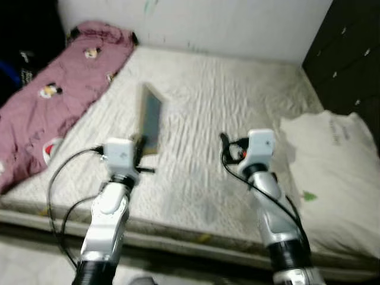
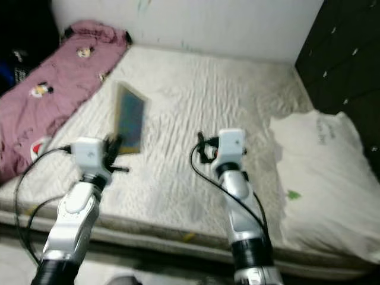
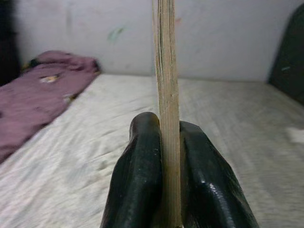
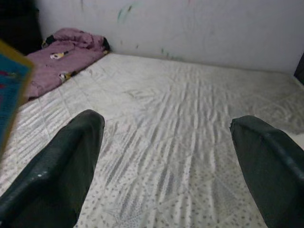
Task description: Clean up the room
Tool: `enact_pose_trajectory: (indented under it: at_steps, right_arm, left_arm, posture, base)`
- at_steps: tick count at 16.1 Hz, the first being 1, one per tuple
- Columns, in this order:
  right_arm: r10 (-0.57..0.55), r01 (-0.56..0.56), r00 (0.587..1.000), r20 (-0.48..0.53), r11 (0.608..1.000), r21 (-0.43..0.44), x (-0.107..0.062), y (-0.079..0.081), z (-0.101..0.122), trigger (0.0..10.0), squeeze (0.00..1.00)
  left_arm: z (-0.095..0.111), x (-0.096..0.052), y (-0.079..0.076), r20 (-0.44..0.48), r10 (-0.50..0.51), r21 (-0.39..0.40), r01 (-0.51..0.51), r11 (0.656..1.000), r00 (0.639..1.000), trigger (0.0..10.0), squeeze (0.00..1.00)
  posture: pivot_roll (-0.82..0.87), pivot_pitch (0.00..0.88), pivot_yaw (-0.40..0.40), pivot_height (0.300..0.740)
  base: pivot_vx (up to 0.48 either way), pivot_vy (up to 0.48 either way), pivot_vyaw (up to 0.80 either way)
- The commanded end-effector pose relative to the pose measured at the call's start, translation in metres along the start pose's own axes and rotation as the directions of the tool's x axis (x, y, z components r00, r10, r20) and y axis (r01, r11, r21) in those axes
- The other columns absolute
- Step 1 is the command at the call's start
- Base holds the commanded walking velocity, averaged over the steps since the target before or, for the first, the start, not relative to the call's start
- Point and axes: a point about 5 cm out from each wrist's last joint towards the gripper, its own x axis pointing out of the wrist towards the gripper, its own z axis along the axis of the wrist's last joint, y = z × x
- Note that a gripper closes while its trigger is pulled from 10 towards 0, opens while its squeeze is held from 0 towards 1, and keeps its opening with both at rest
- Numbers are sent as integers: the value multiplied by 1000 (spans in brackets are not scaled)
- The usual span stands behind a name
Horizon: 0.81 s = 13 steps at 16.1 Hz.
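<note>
Quilted white mattress (image 1: pixel 225 113) spreads out ahead of the robot, bare of sheets and faintly rumpled, its near edge running just under both silver arms.

Nearest, the left hand (image 3: pixel 170 156) is clamped on the lower edge of a thin book (image 1: pixel 150 122), one black finger on each side of its pale page block. The book stands upright on edge above the mattress, its blue-green cover facing the robot's right. The right hand (image 4: pixel 166 142) hovers over the middle of the bed with its two fingers (image 4: pixel 66 161) spread wide and nothing between them; a corner of the book's blue cover shows at the edge of the right wrist view.

Farther to the right, a white pillow (image 1: pixel 332 166) lies on the mattress beside a dark padded headboard (image 1: pixel 350 53). On the left side, a pink blanket (image 1: pixel 59 83) printed with cartoon figures runs along the bed up to the far corner. Behind it all stands a white wall (image 1: pixel 225 24) with a few small coloured marks.
</note>
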Motion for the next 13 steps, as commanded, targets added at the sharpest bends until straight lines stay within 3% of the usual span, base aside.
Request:
enact_pose_trajectory:
  at_steps: [1,13]
  right_arm:
    - [-24,24,1000,-4,1000,-7,0,-8,1,10000,0]
    - [-31,31,999,-22,999,-13,2,-10,-1,10000,0]
  left_arm:
    - [7,3,-9,30,-36,3,36,999,999,10000,0]
    - [7,3,-11,35,-33,0,33,999,999,10000,0]
  posture:
    - [74,0,-14,740]
    - [72,0,-19,740]
  base:
    - [0,0,0]
    - [0,0,-753]
